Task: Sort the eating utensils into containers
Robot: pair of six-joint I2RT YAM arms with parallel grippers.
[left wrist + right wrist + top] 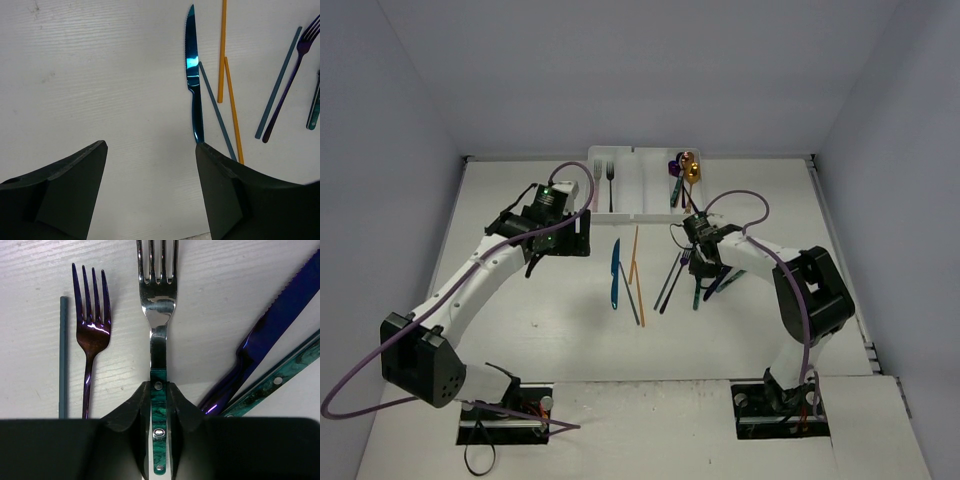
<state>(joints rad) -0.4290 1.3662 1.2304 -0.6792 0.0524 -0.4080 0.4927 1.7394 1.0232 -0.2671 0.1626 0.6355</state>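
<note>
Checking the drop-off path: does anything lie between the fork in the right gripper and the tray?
Nothing visible: the right gripper clamps the teal-handled fork, and only bare table lies between it and the white tray.

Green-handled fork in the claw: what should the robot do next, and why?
Probably lift it straight up. The right claw is shut on the green-handled fork, while a purple fork and a dark blue knife lie close beside it, so sliding might knock them.

White table [520, 330]: white tray [630, 216] at far edge; mid-table lie blue knife [615, 272], teal chopstick [215, 107] touching its blade, orange chopsticks [221, 50], then purple fork [90, 335], green-handled fork [159, 305], purple knife [270, 335].
</note>
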